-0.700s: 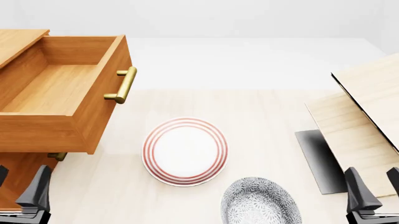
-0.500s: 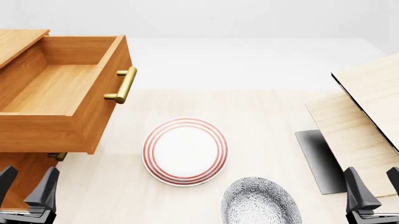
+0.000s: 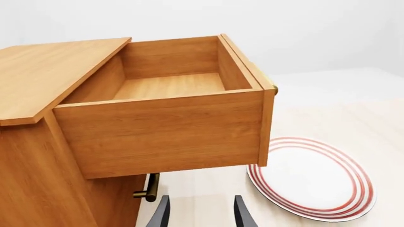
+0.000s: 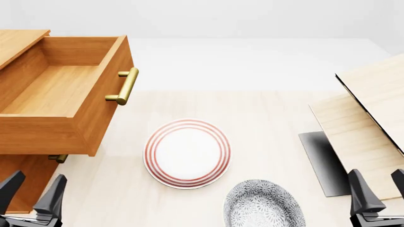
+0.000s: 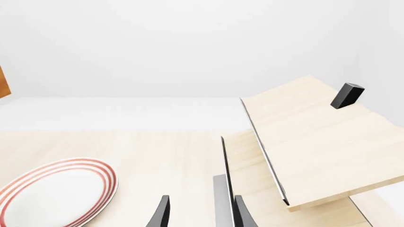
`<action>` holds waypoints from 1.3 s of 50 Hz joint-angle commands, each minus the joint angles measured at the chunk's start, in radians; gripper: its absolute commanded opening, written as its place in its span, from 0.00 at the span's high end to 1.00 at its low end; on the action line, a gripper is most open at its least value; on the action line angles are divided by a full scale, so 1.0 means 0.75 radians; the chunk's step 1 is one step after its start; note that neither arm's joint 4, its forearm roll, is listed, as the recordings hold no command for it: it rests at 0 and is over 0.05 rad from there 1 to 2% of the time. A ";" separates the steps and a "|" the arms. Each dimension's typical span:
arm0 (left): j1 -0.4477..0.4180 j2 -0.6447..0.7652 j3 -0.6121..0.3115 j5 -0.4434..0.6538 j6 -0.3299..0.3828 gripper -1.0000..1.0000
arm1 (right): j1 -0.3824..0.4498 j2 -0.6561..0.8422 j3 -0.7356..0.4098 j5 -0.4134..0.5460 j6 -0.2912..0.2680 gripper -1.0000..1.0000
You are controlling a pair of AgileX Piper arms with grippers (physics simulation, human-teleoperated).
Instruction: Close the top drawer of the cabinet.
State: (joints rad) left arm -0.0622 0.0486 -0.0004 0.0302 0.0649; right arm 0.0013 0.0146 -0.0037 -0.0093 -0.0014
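Top drawer (image 4: 60, 94) pulled far out of cabinet (image 3: 38, 75), far left. Left gripper (image 4: 33, 196) low beneath it, fingers spread, empty, placed to push. Right gripper (image 4: 379, 191) empty, parted, idle.

We see bright, even, diffuse light in all views, sharp throughout, with no blur, glare or edge distortion. No shadows show, not even under the drawer (image 3: 167, 132) on the desk (image 4: 265, 118).
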 commanded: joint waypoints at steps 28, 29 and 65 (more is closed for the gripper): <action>-0.425 0.249 -0.348 -0.018 0.044 0.00 | 0.000 0.008 0.001 -0.009 0.001 0.00; -0.441 0.282 -0.363 -0.022 0.013 0.00 | 0.000 0.008 0.001 -0.009 0.000 0.00; -1.074 0.965 -0.851 -0.389 0.185 0.00 | 0.000 0.012 0.001 -0.012 0.000 0.00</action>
State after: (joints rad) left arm -0.7502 0.6404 -0.5358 -0.1981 0.1524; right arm 0.0013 0.0215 -0.0030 -0.0167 -0.0012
